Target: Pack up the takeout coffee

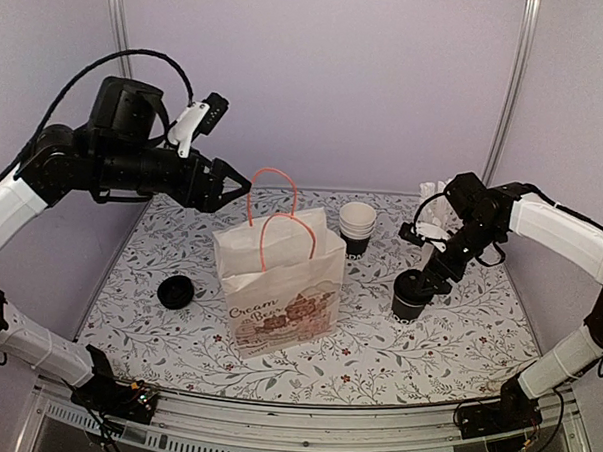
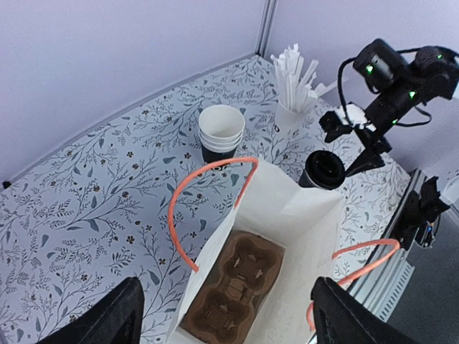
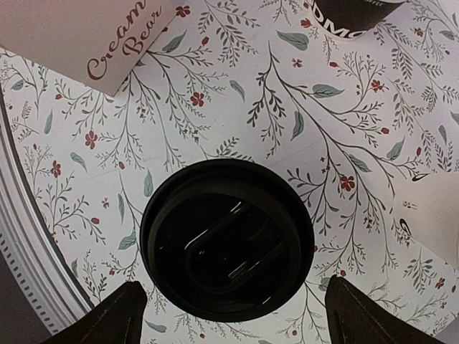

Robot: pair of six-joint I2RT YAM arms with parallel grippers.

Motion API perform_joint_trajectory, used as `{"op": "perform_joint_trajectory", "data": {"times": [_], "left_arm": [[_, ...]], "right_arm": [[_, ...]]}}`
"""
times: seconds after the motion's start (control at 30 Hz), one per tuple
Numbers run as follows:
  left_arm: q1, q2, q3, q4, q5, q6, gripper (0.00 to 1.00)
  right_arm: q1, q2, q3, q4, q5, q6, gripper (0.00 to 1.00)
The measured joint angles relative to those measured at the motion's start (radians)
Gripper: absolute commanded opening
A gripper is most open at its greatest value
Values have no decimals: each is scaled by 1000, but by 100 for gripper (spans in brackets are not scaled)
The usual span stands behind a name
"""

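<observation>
Black loose lid (image 1: 175,292) lies flat on floral table (image 1: 161,240), far left. Left gripper (image 1: 235,188) hangs above white paper bag (image 1: 279,285), jaws spread wide, holding nothing. Bag upright, orange handles (image 1: 273,200) up, brown cardboard carrier (image 2: 233,290) in its bottom. Stack of lidless cups (image 1: 357,226) behind bag, to its right. Takeout coffee (image 1: 413,296) stands on table right of bag, apart from it. Right gripper (image 1: 435,280) at its top, fingers (image 3: 118,315) spread either side; contact unclear.
</observation>
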Motion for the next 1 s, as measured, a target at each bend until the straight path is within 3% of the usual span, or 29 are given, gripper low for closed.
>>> {"op": "perform_joint_trajectory", "data": {"times": [0.17,0.33,0.7,1.0], "left_arm": [[0,-161,-146,116,-7,-49,83],[0,-190,-228,157,-5,-87,82],[0,-193,-243,173,-1,-107,82],[0,-196,-270,176,-1,-108,82]], "right_arm": [[4,45,10,0,17,11,90],[9,82,61,-14,17,15,90],[48,143,117,-50,38,18,90],[73,166,119,-64,68,28,82]]}}
